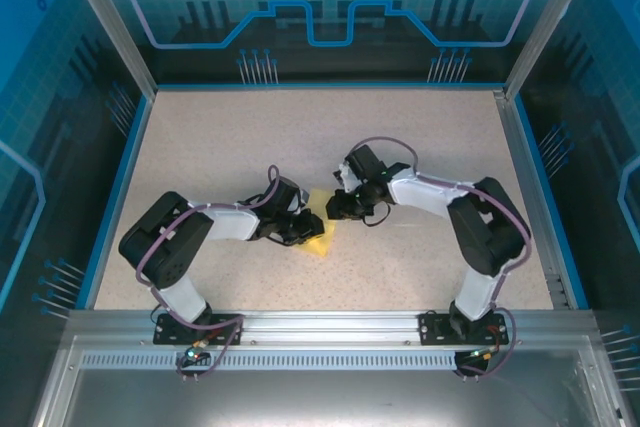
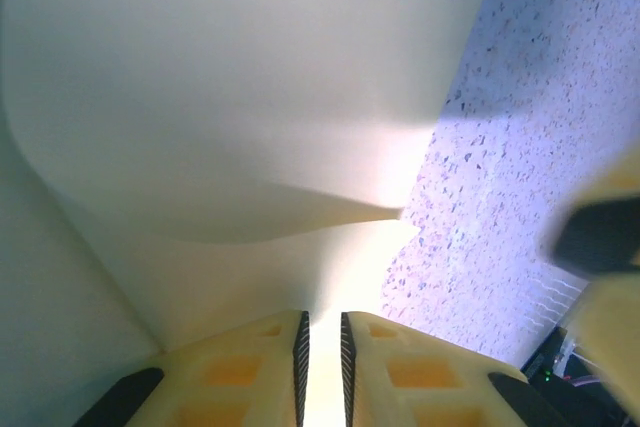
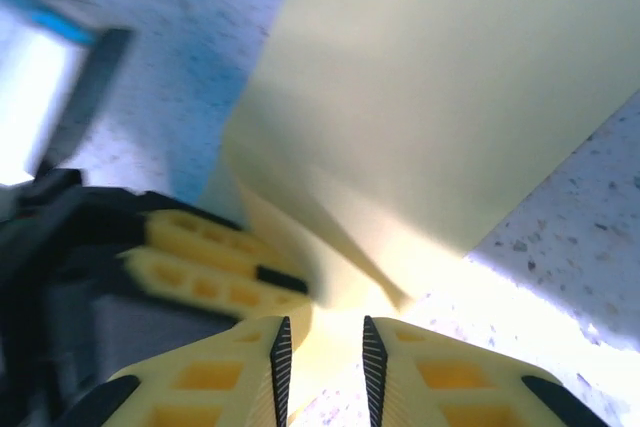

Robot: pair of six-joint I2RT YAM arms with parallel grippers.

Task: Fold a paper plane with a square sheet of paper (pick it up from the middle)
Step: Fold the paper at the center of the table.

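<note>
L gripper (image 2: 320, 319) pinches sheet (image 2: 230, 97); R gripper (image 3: 322, 325) jaws stand apart. Thin, floppy, creases easy. You take it mid-fold, lightly.

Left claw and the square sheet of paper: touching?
Touching. The left wrist view shows the square sheet of paper running down into the narrow slot between the fingers of the left claw, pinched there.

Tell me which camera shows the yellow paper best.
Right wrist: the paper shows its edges and a fold against the table. Left wrist sits too close, giving a washed-out curved surface. Top external gives just a small yellow patch, mostly covered.
</note>
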